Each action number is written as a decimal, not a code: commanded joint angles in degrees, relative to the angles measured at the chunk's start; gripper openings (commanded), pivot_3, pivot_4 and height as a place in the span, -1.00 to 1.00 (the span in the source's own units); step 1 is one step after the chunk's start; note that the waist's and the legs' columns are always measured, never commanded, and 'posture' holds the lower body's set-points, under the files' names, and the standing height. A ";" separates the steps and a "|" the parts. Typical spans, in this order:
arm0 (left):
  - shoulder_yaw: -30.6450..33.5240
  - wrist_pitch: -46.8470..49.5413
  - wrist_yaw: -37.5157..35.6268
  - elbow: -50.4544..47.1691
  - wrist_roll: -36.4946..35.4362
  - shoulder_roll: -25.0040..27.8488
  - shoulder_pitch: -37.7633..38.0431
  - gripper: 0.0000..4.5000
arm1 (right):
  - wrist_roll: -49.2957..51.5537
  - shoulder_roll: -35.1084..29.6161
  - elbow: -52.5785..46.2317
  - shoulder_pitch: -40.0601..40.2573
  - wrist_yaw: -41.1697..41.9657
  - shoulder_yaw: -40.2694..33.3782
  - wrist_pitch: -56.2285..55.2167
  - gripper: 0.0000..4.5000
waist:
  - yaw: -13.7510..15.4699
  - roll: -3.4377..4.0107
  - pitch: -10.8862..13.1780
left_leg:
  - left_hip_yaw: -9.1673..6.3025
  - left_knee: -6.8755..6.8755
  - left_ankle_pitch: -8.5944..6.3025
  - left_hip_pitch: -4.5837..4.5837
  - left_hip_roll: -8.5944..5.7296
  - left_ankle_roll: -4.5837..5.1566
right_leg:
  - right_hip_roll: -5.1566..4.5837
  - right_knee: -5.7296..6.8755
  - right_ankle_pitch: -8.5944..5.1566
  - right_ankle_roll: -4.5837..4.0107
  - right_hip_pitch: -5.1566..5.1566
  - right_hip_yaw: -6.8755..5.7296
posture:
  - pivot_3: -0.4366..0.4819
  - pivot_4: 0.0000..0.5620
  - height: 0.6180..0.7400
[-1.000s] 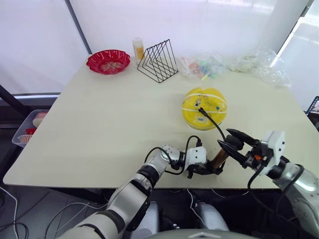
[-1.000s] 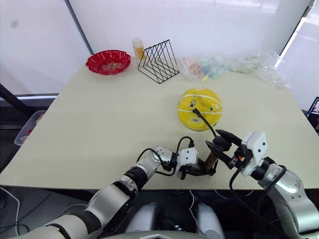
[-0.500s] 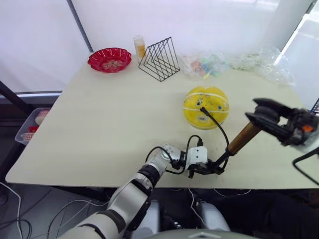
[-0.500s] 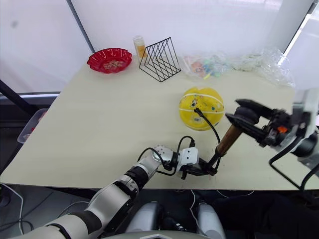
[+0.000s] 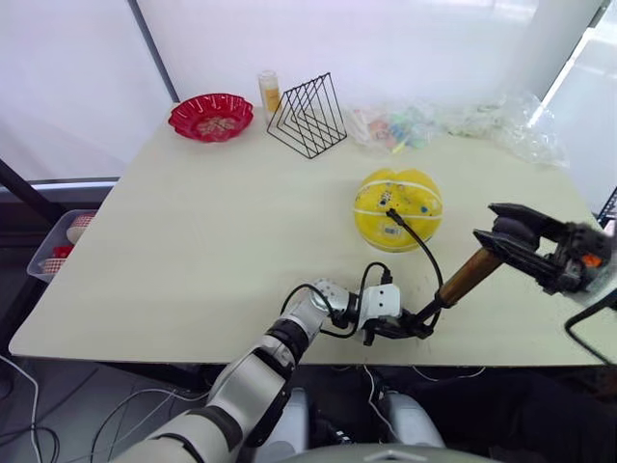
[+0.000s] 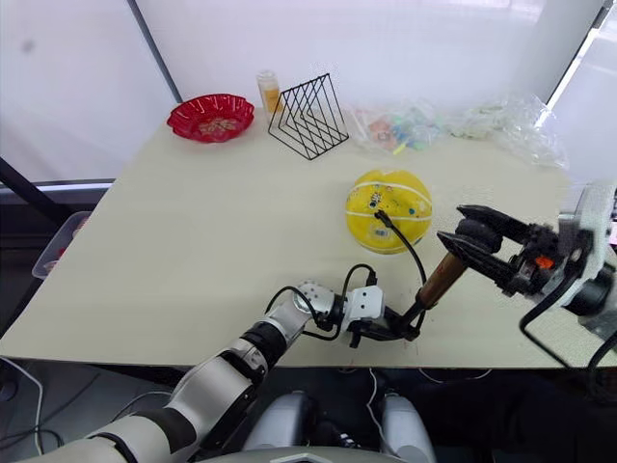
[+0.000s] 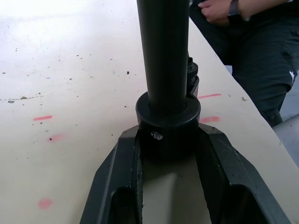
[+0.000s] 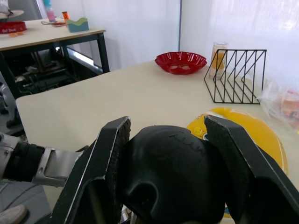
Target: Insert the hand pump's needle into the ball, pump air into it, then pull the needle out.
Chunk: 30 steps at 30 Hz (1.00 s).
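The yellow ball (image 5: 398, 209) rests on the pale desk (image 5: 193, 241), and everything else is placed from it; the hand pump (image 5: 461, 283) stands tilted on the near side of the ball, toward the robot's right, its black base at the desk's near edge and its gold-bronze barrel slanting up and away to the right; the left gripper (image 5: 416, 326) lies low on the desk nearer the robot than the ball, its jaws pinching the pump's black base collar, one finger on each side of it as the left wrist view shows (image 7: 168, 140); the right gripper (image 5: 508, 234) hangs above the desk to the right of the ball, its jaws closed around the pump's black handle (image 8: 170, 175), which bulges between the two fingers in the right wrist view; the thin black hose (image 5: 421, 249) arcs from the pump's lower end up to the near upper face of the ball, where its small black fitting (image 5: 390, 214) sits against the ball's skin; the needle itself is too small to make out there; beyond the ball, at the far edge of the desk, stand a black wire rack (image 5: 307, 118), a small part-yellow bottle (image 5: 267, 93) just beside it, and a red bowl (image 5: 210, 117) farther to the left; crumpled clear plastic bags (image 5: 501, 125) lie behind the ball to the right; a person's hand with a dark wristband (image 7: 219, 10) shows off the desk's edge in the left wrist view.
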 commanded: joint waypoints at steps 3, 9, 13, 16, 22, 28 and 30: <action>-1.18 2.23 1.05 4.05 3.03 1.87 1.43 -0.51 | -16.63 6.88 8.57 5.08 3.70 13.02 -10.07 -0.09 | -0.16 0.02 -0.17 | 0.06 -0.02 0.00 0.08 0.01 0.00 | 0.00 0.00 0.00 0.00 0.00 0.06 | -0.05 -0.47 1.00; -1.18 2.06 1.38 4.14 3.08 1.87 1.36 -0.51 | -24.90 9.93 13.31 5.99 5.61 18.65 -17.24 -0.09 | -0.35 0.16 -0.30 | 0.06 -0.01 0.00 0.14 0.03 -0.01 | -0.01 0.00 0.01 0.00 0.01 0.05 | -0.05 -0.47 1.00; -1.24 2.06 1.47 4.17 3.15 1.90 1.36 -0.51 | -22.30 8.33 9.98 5.23 5.76 15.58 -16.36 -0.09 | -0.33 0.21 -0.35 | 0.05 -0.01 0.00 0.14 0.01 -0.01 | 0.00 0.00 0.01 0.00 0.02 0.04 | -0.05 -0.47 1.00; -1.22 2.07 1.44 4.28 3.16 1.98 1.32 -0.51 | -16.72 5.49 5.96 3.66 5.52 10.45 -12.97 -0.09 | -0.24 0.25 -0.30 | 0.06 0.00 0.00 0.11 0.01 -0.01 | -0.02 0.01 0.01 -0.01 0.01 0.04 | -0.05 -0.47 1.00; -1.28 1.96 1.26 4.43 3.22 2.14 1.25 -0.51 | 1.03 -3.40 0.17 -1.66 3.81 -3.68 -3.02 -0.09 | 0.14 0.46 0.04 | 0.07 0.00 0.00 -0.04 -0.09 -0.01 | -0.08 0.00 0.02 0.00 -0.03 0.05 | -0.05 -0.47 1.00; -1.47 1.57 1.15 4.23 3.43 2.22 1.29 -0.51 | 12.53 -9.08 0.04 -5.52 1.09 -12.29 3.88 -0.09 | 0.14 0.35 0.24 | 0.05 0.00 0.00 -0.05 -0.06 -0.01 | -0.09 0.00 0.01 0.00 -0.02 0.02 | -0.05 -0.47 1.00; -1.47 1.52 1.18 4.22 3.43 2.21 1.27 -0.51 | 15.32 -11.32 1.05 -7.28 0.06 -15.17 5.76 -0.09 | 0.10 0.38 0.26 | 0.08 0.00 0.00 -0.07 -0.08 -0.01 | -0.11 -0.01 0.01 0.00 -0.03 0.05 | -0.05 -0.47 1.00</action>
